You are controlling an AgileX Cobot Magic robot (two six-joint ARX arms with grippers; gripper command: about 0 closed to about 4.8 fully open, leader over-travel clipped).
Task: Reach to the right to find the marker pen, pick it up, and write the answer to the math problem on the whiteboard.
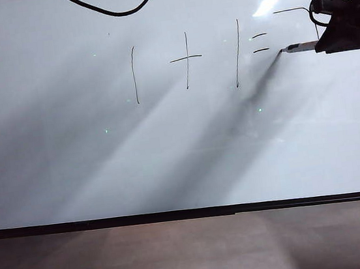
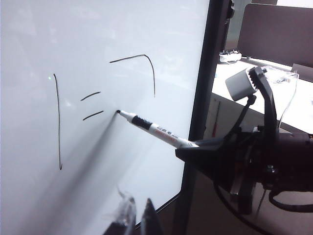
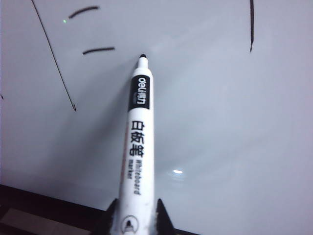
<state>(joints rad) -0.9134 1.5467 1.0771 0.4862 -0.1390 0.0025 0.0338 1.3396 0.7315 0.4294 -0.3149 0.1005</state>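
- Right gripper point(image 3: 138, 223) was clamped on the marker pen point(image 3: 138, 142); only the finger tips either side of the barrel showed in its wrist view, the rest cut off by the frame edge.
- In the exterior view I saw this gripper point(image 1: 319, 44) at the whiteboard's point(image 1: 71, 161) right edge, pen point(image 1: 299, 47) roughly level, tip at the board just right of the equals sign.
- Math problem point(image 1: 200, 60) read one plus one equals.
- The answer point(image 2: 139, 68) was only partly drawn: a top stroke bending into a downstroke, above the pen tip point(image 2: 119, 112).
- Whether the tip actually touched the board, I could not settle.
- Left gripper point(image 2: 136, 218) sat at the frame edge of its own wrist view, only finger tips visible, blurred, nothing between them; open or closed I could not tell.
- Brown tabletop point(image 1: 182, 255) lay below the board frame.
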